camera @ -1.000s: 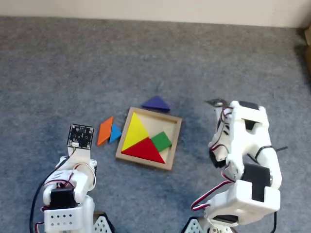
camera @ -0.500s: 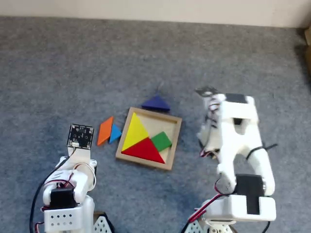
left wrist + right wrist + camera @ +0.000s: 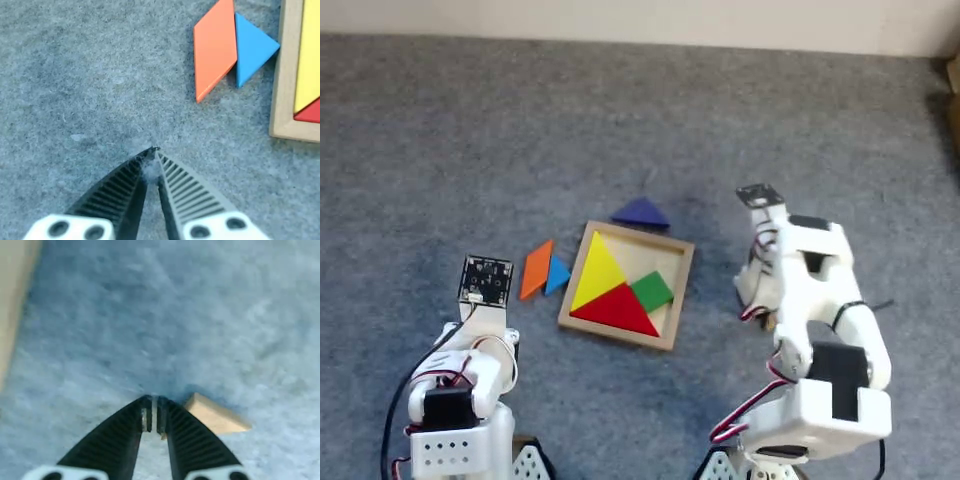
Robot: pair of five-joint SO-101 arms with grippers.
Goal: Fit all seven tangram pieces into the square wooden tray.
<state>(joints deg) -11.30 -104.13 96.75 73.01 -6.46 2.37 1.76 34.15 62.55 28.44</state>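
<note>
Tray (image 3: pixel 684 290) holding three pieces (yellow (image 3: pixel 598 268), red (image 3: pixel 618 306), green (image 3: pixel 651 291)), three beside it (orange (image 3: pixel 536 268), blue (image 3: pixel 557 273), navy (image 3: pixel 642 212)), one tan piece (image 3: pixel 215 415) farther off; left gripper (image 3: pixel 154 150) and right gripper (image 3: pixel 152 411) closed, empty.

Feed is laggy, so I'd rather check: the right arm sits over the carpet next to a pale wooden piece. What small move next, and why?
Probably open the right jaws and nudge them sideways over the wooden piece. They stand shut on bare carpet beside it, not around it, and the tray has unfilled space.
</note>
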